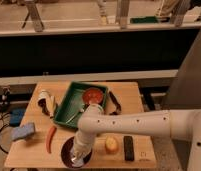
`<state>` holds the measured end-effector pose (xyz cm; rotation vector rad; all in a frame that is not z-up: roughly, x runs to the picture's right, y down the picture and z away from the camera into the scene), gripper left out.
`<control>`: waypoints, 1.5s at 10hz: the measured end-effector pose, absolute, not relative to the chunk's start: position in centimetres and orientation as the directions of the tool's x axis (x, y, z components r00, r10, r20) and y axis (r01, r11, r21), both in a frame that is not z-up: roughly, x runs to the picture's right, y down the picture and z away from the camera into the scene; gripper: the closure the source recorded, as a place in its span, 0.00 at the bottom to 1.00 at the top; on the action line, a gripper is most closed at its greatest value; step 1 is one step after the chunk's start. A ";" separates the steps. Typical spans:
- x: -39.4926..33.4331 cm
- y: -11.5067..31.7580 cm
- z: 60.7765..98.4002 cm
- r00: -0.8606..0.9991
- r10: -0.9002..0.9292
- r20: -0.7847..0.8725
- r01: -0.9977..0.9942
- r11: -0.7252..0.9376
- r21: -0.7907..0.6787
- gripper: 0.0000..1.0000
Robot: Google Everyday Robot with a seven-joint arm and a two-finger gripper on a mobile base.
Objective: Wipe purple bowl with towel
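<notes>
Fingers (77, 155) of the gripper (79, 158) clamped on the towel (78, 161), pressing it down inside the purple bowl (66, 153). Bowl sits at front edge of counter (132, 97), left of center. Yellow fruit (111, 145) just right of bowl, black block (128, 148) beyond it. Red pepper (50, 138) to the left, blue sponge (24, 131) further left. Red bowl (93, 95) in green tray (69, 103) behind.

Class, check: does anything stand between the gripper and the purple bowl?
Nothing visible does. The gripper hangs right over the purple bowl, with the pale towel at its tip, inside the bowl.
</notes>
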<state>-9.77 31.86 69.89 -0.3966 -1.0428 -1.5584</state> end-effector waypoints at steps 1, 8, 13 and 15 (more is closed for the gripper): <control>-9.3 31.6 70.5 -0.267 -0.622 0.736 0.923 0.055 0.381 1.00; -11.4 29.2 75.1 -0.244 -0.655 0.715 0.913 0.094 0.398 1.00; -14.8 27.5 72.9 -0.304 -0.679 0.668 0.855 0.114 0.505 1.00; -15.3 27.9 72.1 -0.329 -0.669 0.666 0.831 0.129 0.540 1.00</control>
